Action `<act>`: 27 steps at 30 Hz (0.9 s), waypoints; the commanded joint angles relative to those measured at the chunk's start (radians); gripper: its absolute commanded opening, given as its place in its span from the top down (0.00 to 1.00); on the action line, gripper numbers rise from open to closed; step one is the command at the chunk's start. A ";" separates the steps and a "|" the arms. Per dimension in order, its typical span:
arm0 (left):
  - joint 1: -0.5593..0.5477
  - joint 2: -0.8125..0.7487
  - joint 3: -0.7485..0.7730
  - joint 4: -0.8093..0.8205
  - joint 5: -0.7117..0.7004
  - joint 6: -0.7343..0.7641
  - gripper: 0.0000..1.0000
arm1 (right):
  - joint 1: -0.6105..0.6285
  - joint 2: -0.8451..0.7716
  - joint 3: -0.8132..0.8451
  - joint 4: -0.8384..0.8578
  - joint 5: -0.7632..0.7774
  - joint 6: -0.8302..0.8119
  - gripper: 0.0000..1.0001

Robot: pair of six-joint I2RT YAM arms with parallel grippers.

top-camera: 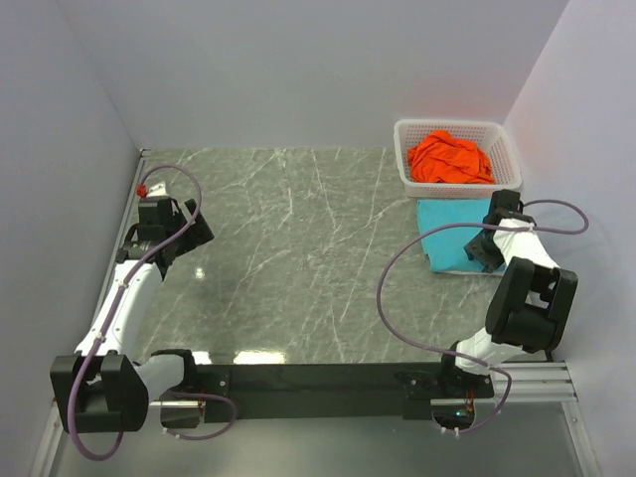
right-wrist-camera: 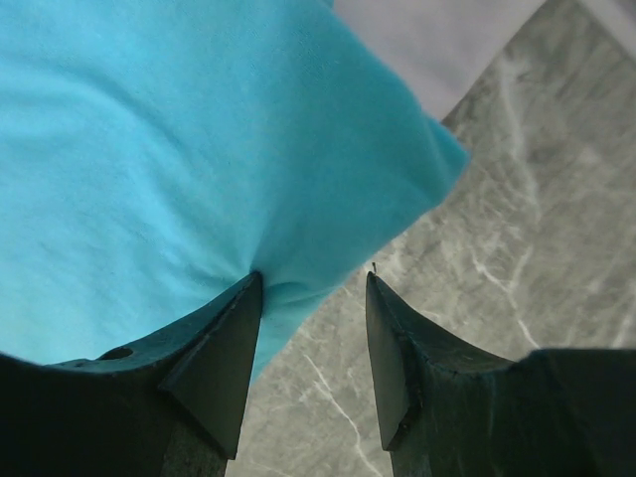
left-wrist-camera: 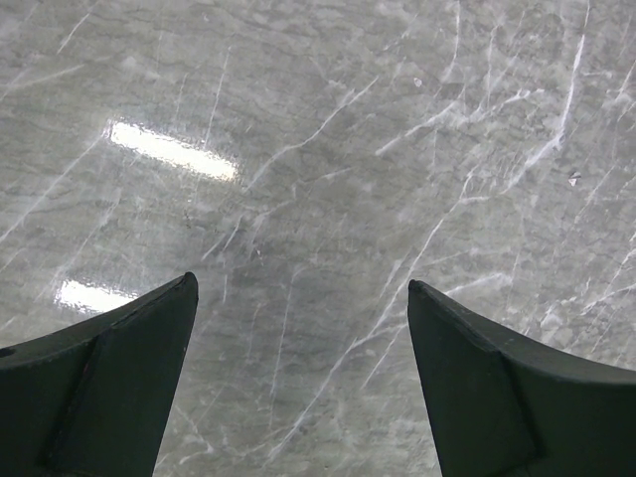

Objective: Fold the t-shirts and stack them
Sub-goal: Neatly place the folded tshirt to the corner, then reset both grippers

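Right gripper part shut at the teal t-shirt edge
1 finger touches the folded cloth, which spreads toward 10 o'clock from the jaws, at 6 o'clock of the basket holding the orange t-shirt. Your left gripper, open, hangs well apart over the table. A white shirt shows under the teal one.

Open middle, crowded far-right corner
The marble table lay bare across its middle and left, under the left gripper. The basket, the teal t-shirt before it and the right wall hemmed the right gripper.
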 commanded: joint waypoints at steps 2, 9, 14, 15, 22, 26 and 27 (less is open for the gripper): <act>0.003 -0.034 -0.010 0.042 0.021 0.019 0.09 | -0.007 -0.002 -0.046 0.102 -0.043 0.033 0.47; 0.003 -0.065 -0.022 0.073 0.098 -0.025 0.08 | 0.001 -0.210 -0.108 0.054 -0.035 0.102 0.47; 0.003 -0.157 0.032 -0.041 0.102 -0.101 0.07 | 0.001 -0.451 -0.094 0.030 -0.117 0.079 0.46; 0.002 -0.174 0.053 -0.071 0.089 -0.107 0.06 | 0.001 -0.512 -0.055 0.016 -0.117 0.064 0.46; 0.002 -0.405 0.254 -0.305 -0.074 -0.179 0.04 | 0.108 -0.730 0.147 -0.111 -0.057 0.050 0.44; 0.002 -0.575 0.268 -0.352 -0.180 -0.181 0.02 | 0.237 -0.823 0.214 -0.136 0.049 0.027 0.43; -0.001 -0.627 0.282 -0.381 -0.197 -0.188 0.01 | 0.292 -0.861 0.220 -0.141 0.069 0.012 0.43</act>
